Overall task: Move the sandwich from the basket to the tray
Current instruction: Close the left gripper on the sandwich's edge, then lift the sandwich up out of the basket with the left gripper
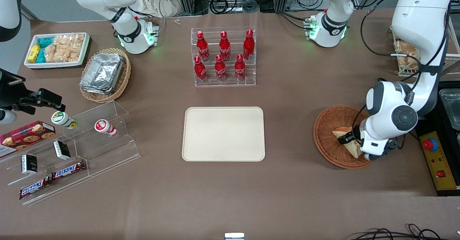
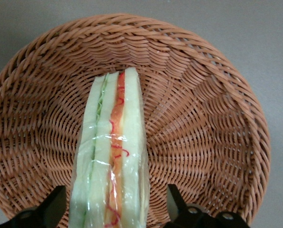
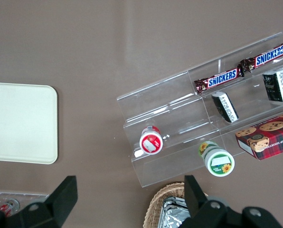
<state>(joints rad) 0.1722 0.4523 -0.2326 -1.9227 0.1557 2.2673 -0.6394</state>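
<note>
The sandwich (image 1: pixel 344 133), a plastic-wrapped wedge of pale bread with an orange-red layer (image 2: pixel 114 156), lies in the round reddish-brown wicker basket (image 1: pixel 326 125) at the working arm's end of the table. My gripper (image 1: pixel 350 141) is lowered into the basket (image 2: pixel 203 123) and straddles the sandwich. It is open: its two dark fingers (image 2: pixel 54 205) stand on either side of the wedge with a gap between each and the wrapping. The cream tray (image 1: pixel 224 134) sits flat and bare at the table's middle, apart from the basket, and shows in the right wrist view too (image 3: pixel 18 123).
A clear rack of red bottles (image 1: pixel 223 56) stands farther from the front camera than the tray. Toward the parked arm's end are a tan basket with foil containers (image 1: pixel 105 75), a white snack box (image 1: pixel 57 49) and an acrylic shelf of snacks (image 1: pixel 72 150). A yellow control box (image 1: pixel 438 161) lies beside the basket.
</note>
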